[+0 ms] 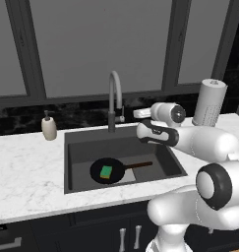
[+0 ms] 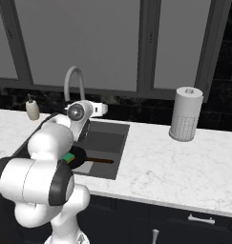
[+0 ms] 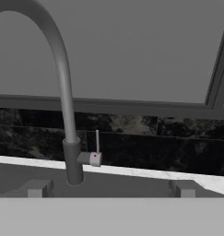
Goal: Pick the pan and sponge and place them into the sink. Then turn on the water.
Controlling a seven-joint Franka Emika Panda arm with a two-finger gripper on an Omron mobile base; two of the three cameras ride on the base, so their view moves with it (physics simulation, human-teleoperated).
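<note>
From the left base view, the pan (image 1: 107, 171) lies flat on the bottom of the sink (image 1: 76, 142), its brown handle pointing to the right, and the sponge (image 1: 106, 172) rests green side up inside the pan. In the right base view the robot's own white arm stands in the way: a corner of the sponge (image 2: 68, 157) and part of the pan (image 2: 78, 156) with its handle peek past it.

The claw (image 1: 139, 113) hangs above the back right part of the basin, just right of the faucet (image 1: 114, 98), holding nothing. In the hand view its two finger tips (image 3: 37, 188) stand wide apart, with the faucet's dark base and the small side lever (image 3: 96, 156) between them, farther back and untouched. That lever, white-ended with a red dot and a thin upright stick, is plain only from the hand.

On the white marble worktop (image 1: 27, 167), a beige soap dispenser (image 1: 49, 128) stands left of the basin and a paper towel roll (image 2: 185, 113) well to the right. Behind them run a dark backsplash and grey window panes.
</note>
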